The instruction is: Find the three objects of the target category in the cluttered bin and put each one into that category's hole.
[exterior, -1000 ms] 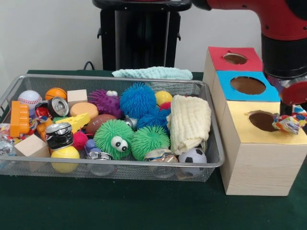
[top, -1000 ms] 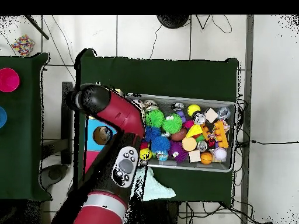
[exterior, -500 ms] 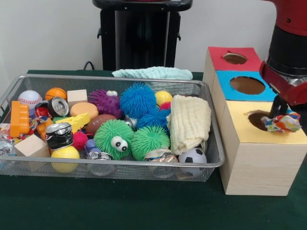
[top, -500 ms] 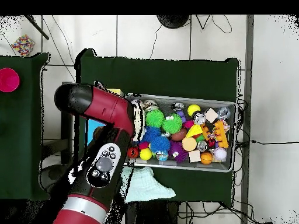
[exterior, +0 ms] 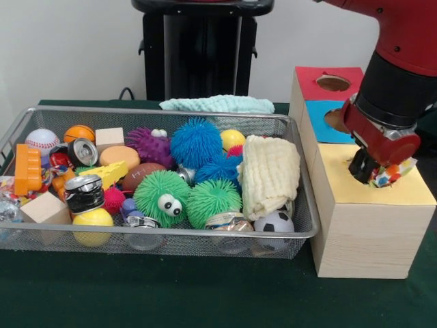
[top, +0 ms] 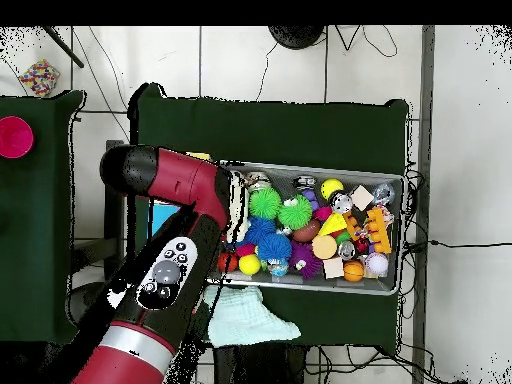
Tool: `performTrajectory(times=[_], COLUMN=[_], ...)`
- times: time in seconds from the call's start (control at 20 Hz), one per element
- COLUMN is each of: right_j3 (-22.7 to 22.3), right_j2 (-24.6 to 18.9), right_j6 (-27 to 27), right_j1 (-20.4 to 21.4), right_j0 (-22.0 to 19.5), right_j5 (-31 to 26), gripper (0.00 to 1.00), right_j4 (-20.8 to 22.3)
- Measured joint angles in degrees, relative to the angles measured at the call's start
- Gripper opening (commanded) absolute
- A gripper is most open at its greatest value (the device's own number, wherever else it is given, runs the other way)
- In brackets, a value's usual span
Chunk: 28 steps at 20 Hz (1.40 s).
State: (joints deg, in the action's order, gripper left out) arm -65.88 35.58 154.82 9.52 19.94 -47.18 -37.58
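pincer (exterior: 374,172) moved over yellow hole, gripping crumpled wrapper (exterior: 389,174) (multicoloured).

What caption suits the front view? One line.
Gripper lowers a multicoloured crumpled wrapper onto the yellow box beside the cluttered bin.

Bin beside a box of holes

A wire bin (exterior: 300,229) full of toys sits left of the wooden box (exterior: 365,229); a folded cloth (exterior: 218,104) lies behind it, and the gripper (exterior: 372,174) hangs over the box's nearest hole.
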Motion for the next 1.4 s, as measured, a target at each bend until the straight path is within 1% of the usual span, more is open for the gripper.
performTrajectory(times=[0.45,0.5,1.4], right_j3=[0.54,0.66,0.76], right_j2=[0.22,0.2,-0.3], right_j6=[0.0,0.0,0.0], right_j1=[-0.97,-0.97,-0.82], right_j0=[0.04,0.03,-0.42], right_j5=[0.05,0.07,0.0], gripper=[0.0,1.0,1.0], right_j4=[-0.02,-0.05,-0.11])
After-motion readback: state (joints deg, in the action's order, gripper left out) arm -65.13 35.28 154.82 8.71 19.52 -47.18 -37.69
